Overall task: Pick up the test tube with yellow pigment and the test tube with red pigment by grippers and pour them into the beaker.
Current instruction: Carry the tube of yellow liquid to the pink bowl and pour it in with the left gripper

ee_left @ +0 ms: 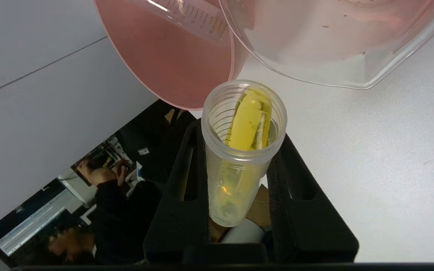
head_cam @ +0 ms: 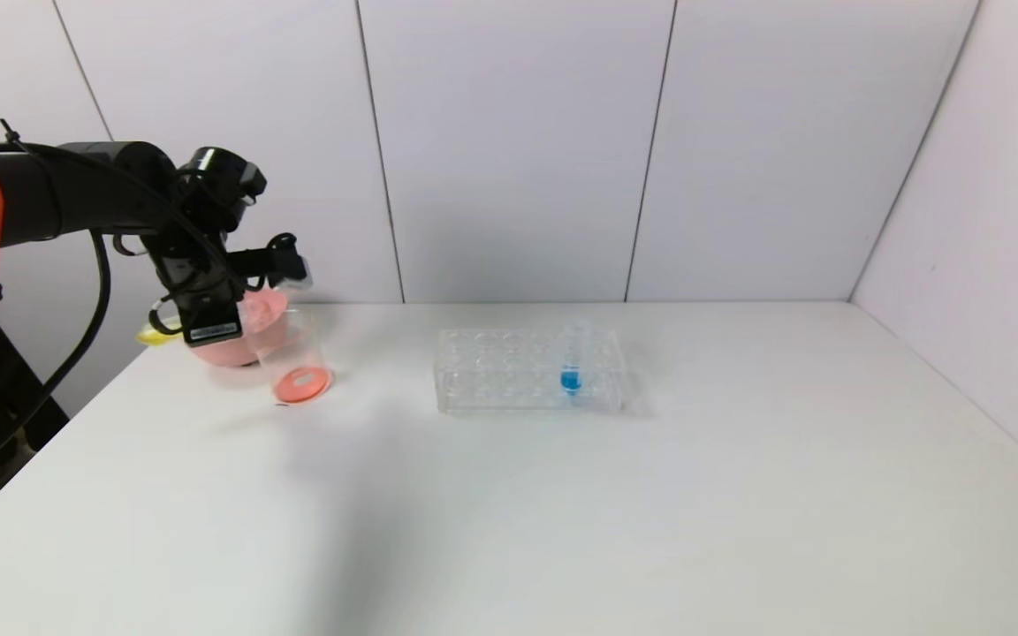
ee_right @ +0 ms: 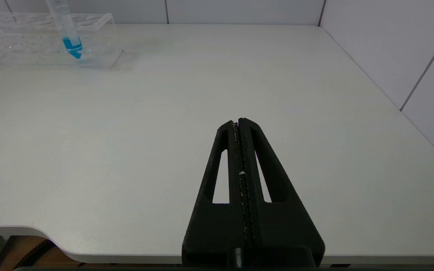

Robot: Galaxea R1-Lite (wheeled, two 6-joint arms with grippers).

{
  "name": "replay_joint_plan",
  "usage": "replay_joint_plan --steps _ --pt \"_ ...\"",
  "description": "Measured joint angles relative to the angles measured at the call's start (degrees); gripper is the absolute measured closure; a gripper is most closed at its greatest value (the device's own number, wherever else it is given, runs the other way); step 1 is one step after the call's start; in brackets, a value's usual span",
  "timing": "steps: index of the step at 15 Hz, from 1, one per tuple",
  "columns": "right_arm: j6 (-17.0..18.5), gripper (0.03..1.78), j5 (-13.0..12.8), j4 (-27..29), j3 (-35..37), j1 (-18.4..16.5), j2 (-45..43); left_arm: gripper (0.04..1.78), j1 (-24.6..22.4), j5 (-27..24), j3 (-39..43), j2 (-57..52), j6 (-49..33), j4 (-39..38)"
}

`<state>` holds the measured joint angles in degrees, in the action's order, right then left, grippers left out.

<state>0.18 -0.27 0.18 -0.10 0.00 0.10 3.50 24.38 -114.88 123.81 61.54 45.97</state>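
My left gripper is shut on the test tube with yellow pigment. The tube lies tilted between the black fingers, with yellow liquid running along its inside up to the open mouth. That mouth sits just short of the rim of the clear beaker. From the head view, the left gripper hangs over the beaker at the table's far left, and a layer of orange-red liquid covers the beaker's bottom. The test tube with red pigment is out of view. My right gripper is shut and empty, low over the near right of the table.
A pink bowl stands right behind the beaker, close to the table's left edge; a clear graduated tube lies inside it. A clear many-holed rack stands mid-table and holds a tube with blue liquid. White walls close in the back and right.
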Motion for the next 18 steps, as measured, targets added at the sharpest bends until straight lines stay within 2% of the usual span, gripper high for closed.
replay_joint_plan --steps 4,7,12,16,18 --pt "0.0 1.70 0.0 0.0 0.0 0.0 0.0 1.37 0.3 0.8 0.0 0.3 0.1 0.0" --pt "0.0 1.70 0.0 0.0 0.0 0.0 0.0 1.37 1.2 3.7 0.0 0.6 0.8 -0.2" --pt "0.0 1.70 0.0 0.0 0.0 0.0 0.0 1.37 2.0 4.6 0.0 0.9 0.9 -0.8" --pt "0.0 1.70 0.0 0.0 0.0 0.0 0.0 1.37 2.8 9.0 0.0 1.0 2.0 -1.1" --pt "0.0 1.70 0.0 0.0 0.0 0.0 0.0 1.37 2.9 9.5 0.0 1.0 2.1 -1.1"
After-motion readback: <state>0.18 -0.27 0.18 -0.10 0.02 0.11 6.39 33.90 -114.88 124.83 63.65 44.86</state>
